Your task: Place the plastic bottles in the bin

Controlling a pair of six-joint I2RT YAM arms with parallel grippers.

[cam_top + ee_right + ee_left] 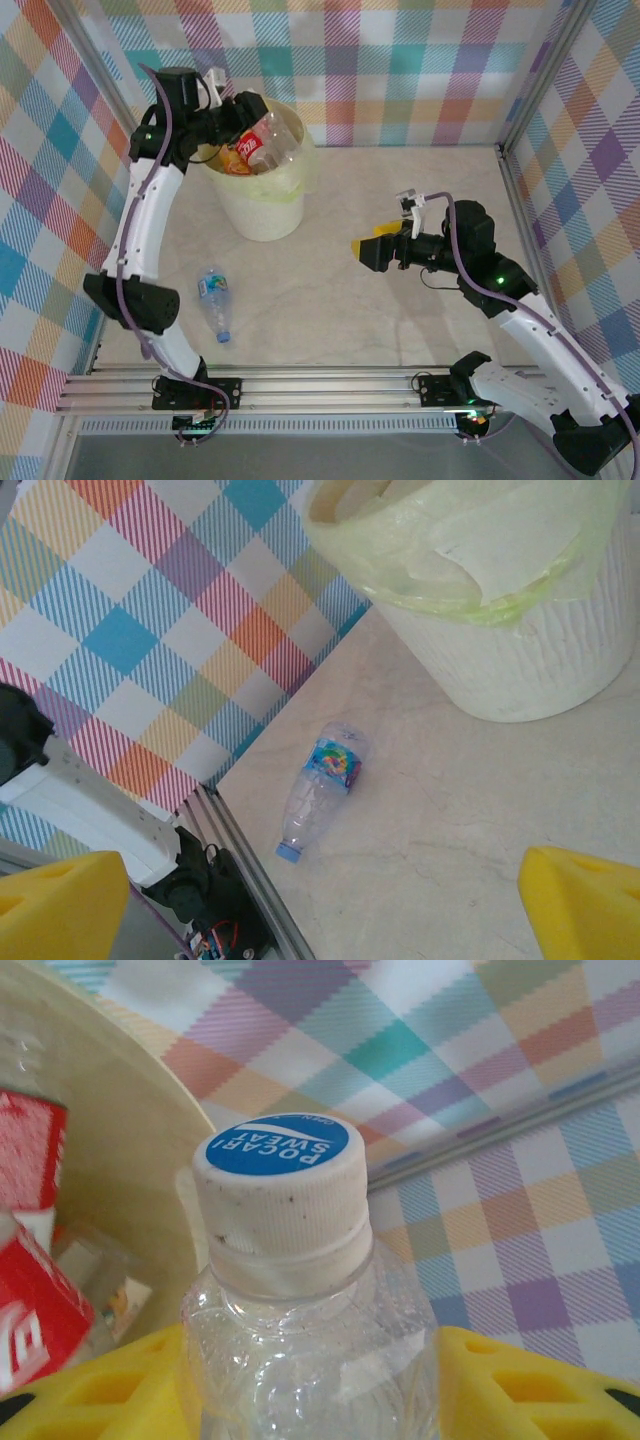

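A: Nearest: blue-capped bottle (214, 302) lies flat on the table (400, 320), nothing touching it. Right gripper (372, 245) is mid-table, jaws wide, empty.
B: Left?
A: Left gripper (310, 1390) is clamped on a clear Pocari Sweat bottle (285, 1210) at the bin (262, 215) rim. Looks like the drop step. Next: get it over the opening, then let go.

Robot test cell, lab-like: pale marble-look tabletop (400, 300) boxed in by pastel plaid cloth walls (400, 70) on metal frame posts (545, 75), aluminium rail (330, 385) along the near edge carrying two white robot arms (145, 220).
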